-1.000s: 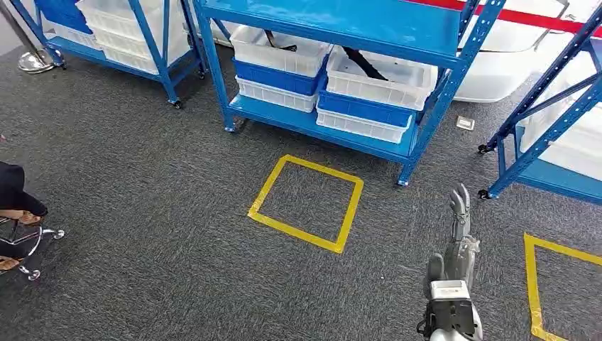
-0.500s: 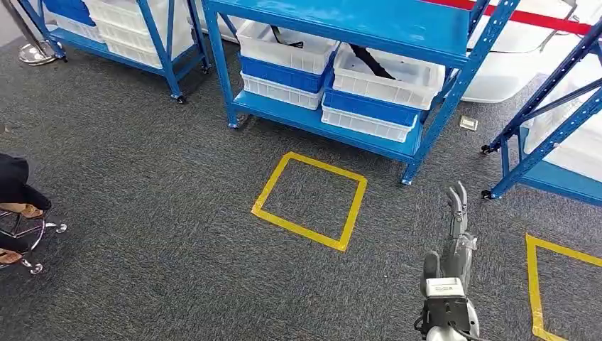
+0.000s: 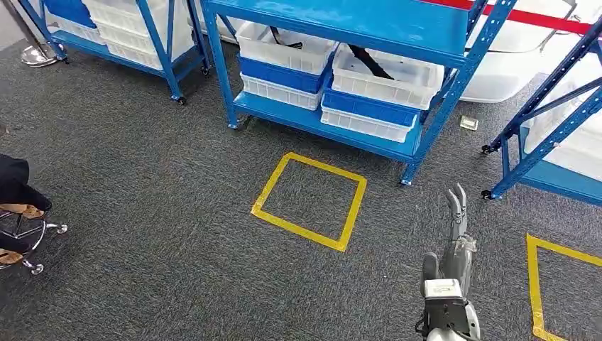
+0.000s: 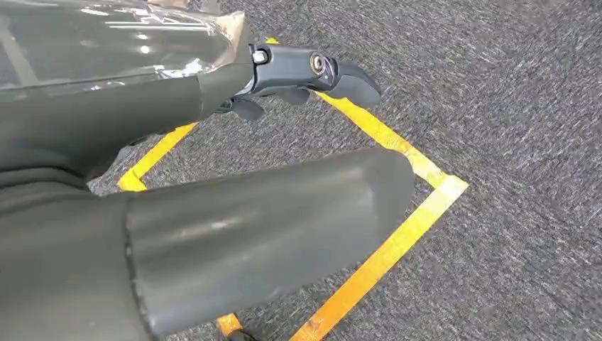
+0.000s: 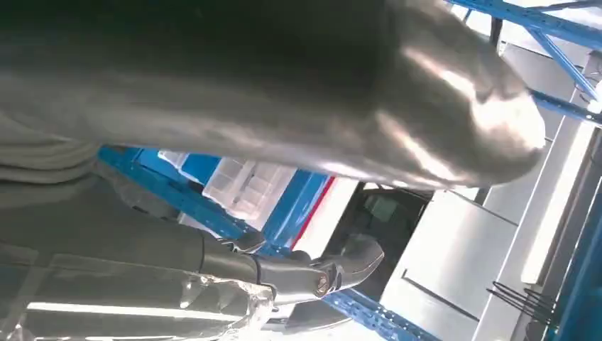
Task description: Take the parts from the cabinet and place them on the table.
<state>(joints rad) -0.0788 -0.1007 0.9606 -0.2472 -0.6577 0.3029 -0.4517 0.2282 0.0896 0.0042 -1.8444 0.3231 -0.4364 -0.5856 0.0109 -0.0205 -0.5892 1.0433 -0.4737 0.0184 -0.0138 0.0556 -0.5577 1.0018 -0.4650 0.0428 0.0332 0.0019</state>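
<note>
A yellow tape square [image 3: 309, 202] marks the grey carpet [image 3: 142, 177] near a wheeled stool [image 3: 28, 238].

The head view looked forward and down from high over the grey carpet [image 3: 142, 213] toward the blue shelving rack [image 3: 341, 28], while both wrist views sat close behind their hands, the left sharing the carpet, the right the rack.

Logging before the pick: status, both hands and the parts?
Right robot hand open, empty, fingers forward. Left robot hand empty above yellow floor tape. Dark parts in white bins on blue rack, untouched. Carpet path unobstructed.
</note>
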